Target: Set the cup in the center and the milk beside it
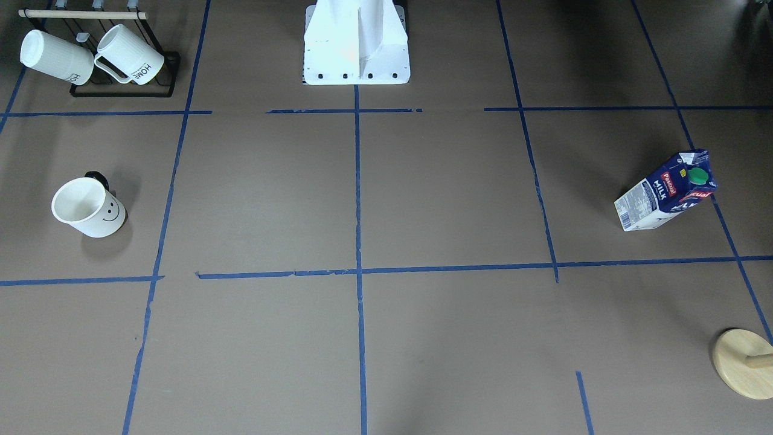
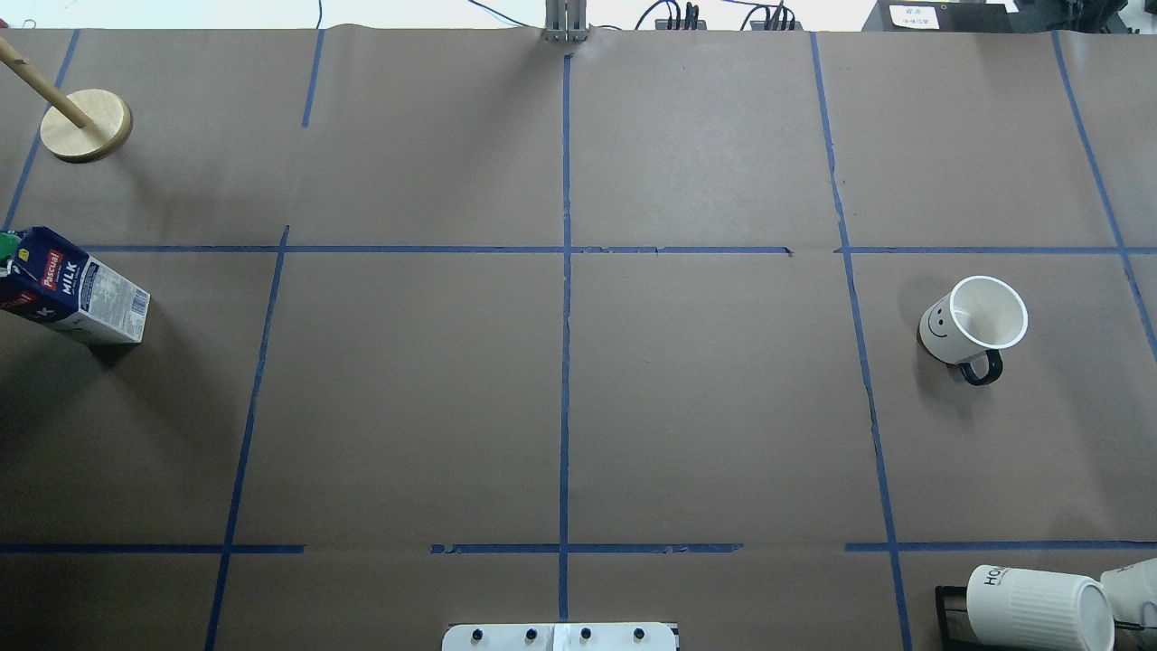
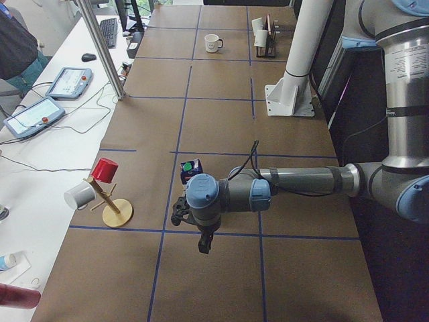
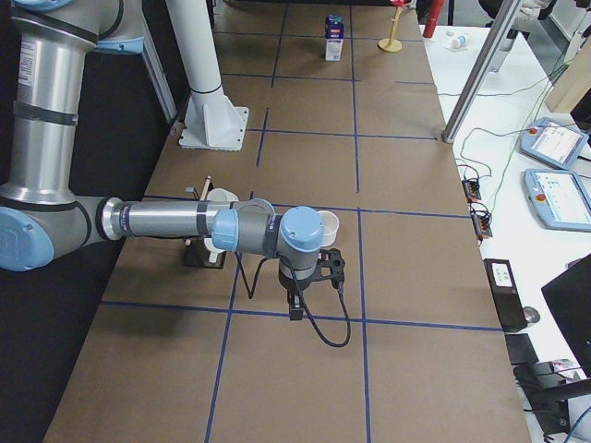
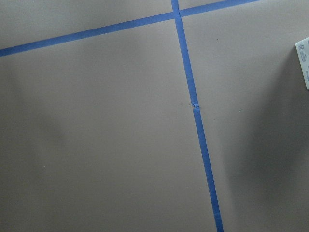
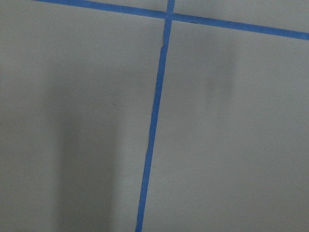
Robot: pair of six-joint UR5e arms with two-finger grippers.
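The cup [image 1: 90, 208], white with a black smiley face and black handle, stands upright on the robot's right side of the table [image 2: 972, 321]. The milk [image 1: 664, 192], a navy and white carton with a green cap, stands on the robot's left side [image 2: 77, 289]. The center [image 1: 359, 271], where the blue tape lines cross [image 2: 566, 250], is bare. My left gripper [image 3: 204, 245] hangs above the paper out to the left of the milk [image 3: 191, 168]. My right gripper [image 4: 295, 309] hangs near the cup [image 4: 325, 226], which the arm partly hides. I cannot tell whether either gripper is open or shut.
A black rack [image 1: 124, 90] holds two ribbed "HOME" mugs [image 2: 1030, 606] near the robot's right. A wooden peg stand [image 1: 743, 362] is at the far left corner [image 2: 86, 125]. The white robot base [image 1: 356, 54] is at the near middle edge.
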